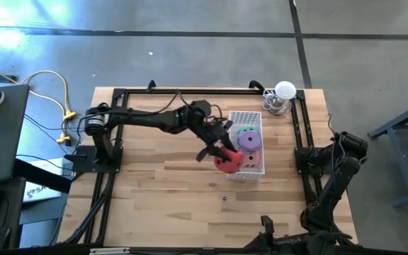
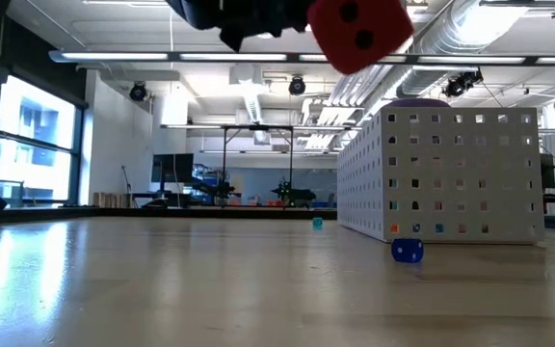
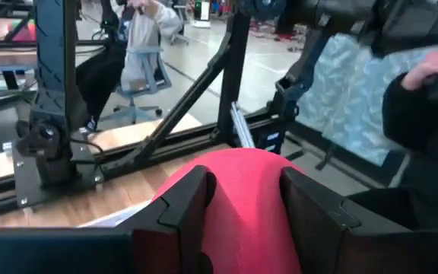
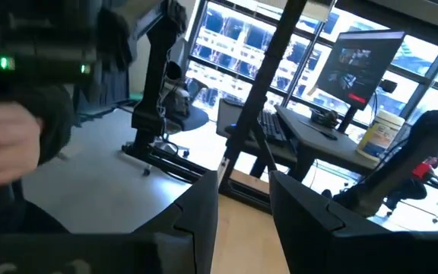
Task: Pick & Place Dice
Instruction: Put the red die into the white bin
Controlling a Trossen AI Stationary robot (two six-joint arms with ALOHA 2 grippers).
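The left gripper (image 1: 222,154) is clenched on the red die (image 1: 227,162); the left wrist view shows both fingers (image 3: 181,213) pressed into the red die's soft sides. The die hangs clear of the table (image 1: 161,205), just at the near left corner of the white perforated bin (image 1: 255,170). The low view confirms it is carried above the level of the bin's rim.

The purple die (image 1: 246,131) and the pink die (image 1: 251,142) already lie in the bin, the pink one nearer. A green die can be made out in the high view, next to the purple one. A small blue die (image 2: 408,251) lies on the table just in front of the bin and is not part of the job.

The right gripper (image 4: 243,209) waits at the near edge of the table. Its jaws stand a little apart with nothing between them.

Assessment: the step in hand is placing the red die. It would be done well by carrying the die further right until it sits wholly over the open near part of the bin, beside the pink die, before any release. A release at the present position risks the die catching the rim and rolling onto the table. Height should be held until the wall is cleared, then reduced so the soft cube drops only a short way and does not bounce out.
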